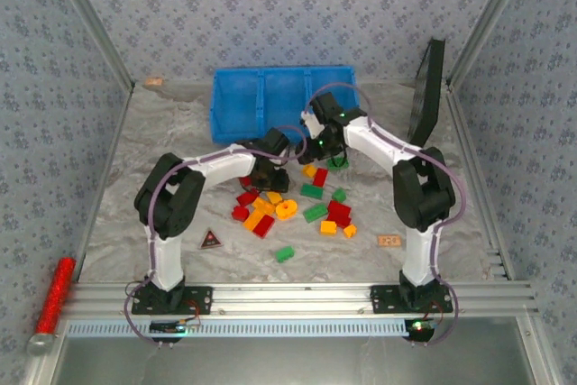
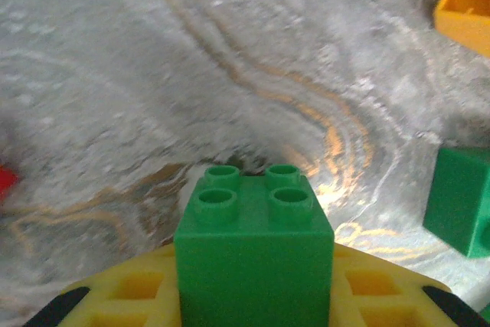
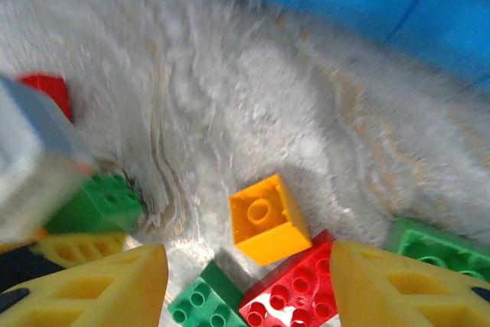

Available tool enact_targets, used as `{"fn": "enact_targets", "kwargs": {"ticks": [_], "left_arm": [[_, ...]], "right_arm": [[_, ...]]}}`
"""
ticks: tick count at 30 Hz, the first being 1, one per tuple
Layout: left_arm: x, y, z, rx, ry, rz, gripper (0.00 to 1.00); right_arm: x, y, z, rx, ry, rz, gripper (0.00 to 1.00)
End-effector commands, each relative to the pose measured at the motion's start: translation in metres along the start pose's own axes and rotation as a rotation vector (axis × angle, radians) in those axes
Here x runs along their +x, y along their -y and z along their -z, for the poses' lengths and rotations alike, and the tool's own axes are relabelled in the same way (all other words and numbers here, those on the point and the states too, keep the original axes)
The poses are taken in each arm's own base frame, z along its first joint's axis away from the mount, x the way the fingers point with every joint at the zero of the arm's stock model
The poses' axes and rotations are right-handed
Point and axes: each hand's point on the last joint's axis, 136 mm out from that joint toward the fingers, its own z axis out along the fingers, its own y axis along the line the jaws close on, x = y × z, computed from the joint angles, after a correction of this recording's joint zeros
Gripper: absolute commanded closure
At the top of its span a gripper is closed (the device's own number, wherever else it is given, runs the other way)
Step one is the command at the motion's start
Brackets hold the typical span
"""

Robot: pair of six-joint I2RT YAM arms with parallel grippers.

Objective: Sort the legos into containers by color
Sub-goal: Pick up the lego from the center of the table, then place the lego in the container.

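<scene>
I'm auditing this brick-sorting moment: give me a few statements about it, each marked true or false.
1. The left gripper has a green brick between its fingers. True.
2. The right gripper is shut on a red brick. False: it is open above an orange brick.
3. The blue bin stands at the table's near edge. False: it stands at the far side, beyond the loose bricks.
4. A red cylinder lies at the near left edge. True.
</scene>
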Motion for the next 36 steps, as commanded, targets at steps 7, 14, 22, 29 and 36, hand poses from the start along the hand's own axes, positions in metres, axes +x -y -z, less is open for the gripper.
{"fn": "enact_targets", "kwargs": {"ticks": [7,14,22,29,36], "left_arm": [[-0.045,-0.013,0.088,0.082,0.141,0.032,0.75],[-0.093,-0.037,0.137,0.065,0.258,0.033,0.75],[-0.167,-0.074,0.163,0.020,0.410,0.095,0.76],[-0.204,-0.102,0.137,-0.022,0.396,0.132,0.76],[-0.217,-0.132,0.095,-0.096,0.324,0.170,0.76]], "right_arm": [[0.025,0.001,-0.032,0.027,-0.102,0.146,0.37],[0.034,0.011,-0.046,0.086,-0.156,0.177,0.36],[0.034,0.016,-0.052,0.122,-0.164,0.193,0.36],[0.029,0.016,-0.058,0.144,-0.163,0.211,0.36],[0.027,0.012,-0.064,0.150,-0.170,0.222,0.40]]}}
